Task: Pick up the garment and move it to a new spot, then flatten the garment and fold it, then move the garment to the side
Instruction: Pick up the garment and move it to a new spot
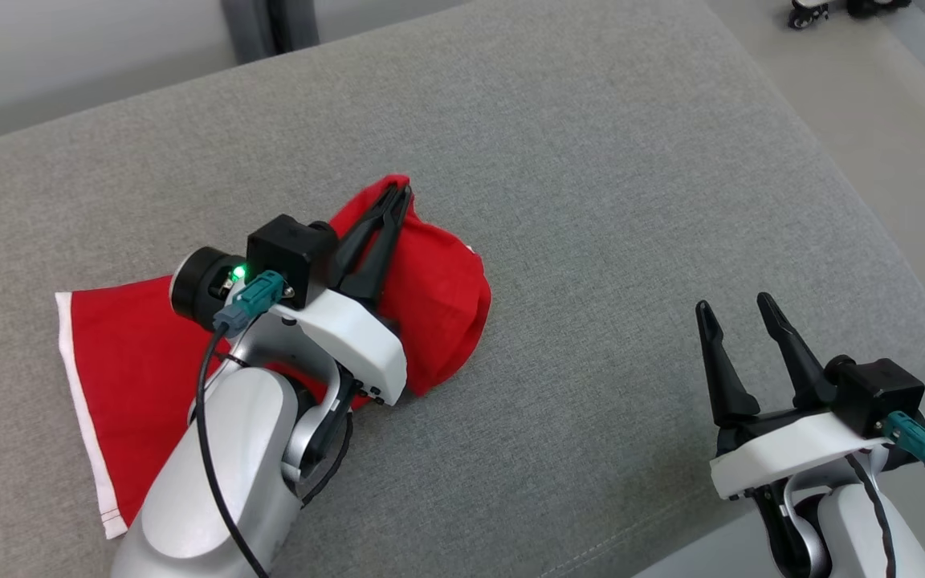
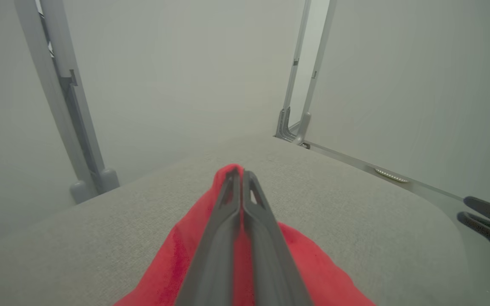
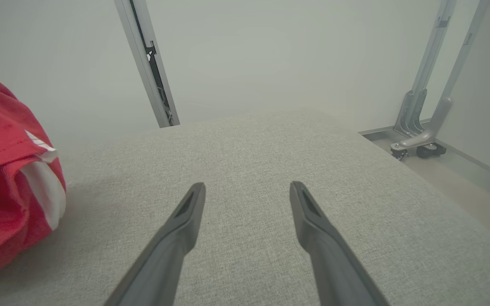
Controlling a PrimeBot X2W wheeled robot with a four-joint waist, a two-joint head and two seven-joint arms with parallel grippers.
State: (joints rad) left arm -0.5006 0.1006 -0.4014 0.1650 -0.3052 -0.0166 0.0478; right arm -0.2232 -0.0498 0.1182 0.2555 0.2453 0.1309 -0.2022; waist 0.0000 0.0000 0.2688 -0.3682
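The right gripper (image 1: 734,302) is held apart and empty over the grey cushion (image 1: 591,144). Beyond it, the bunched red garment (image 1: 442,293) is pinched at its peak by the closed left gripper (image 1: 401,191). Relocation is judged under way; flattening, folding and setting aside are not yet done.

Surface: broad grey woven-fabric cushion (image 1: 591,201), wide and flat, rounded corner out at the right, seam along the near edge.
Behind: dark grey upright metal posts (image 1: 270,24), up against a pale wall (image 1: 69,48).
Far right: beige floor (image 1: 872,120), black castor wheels (image 1: 812,12) at the top edge.
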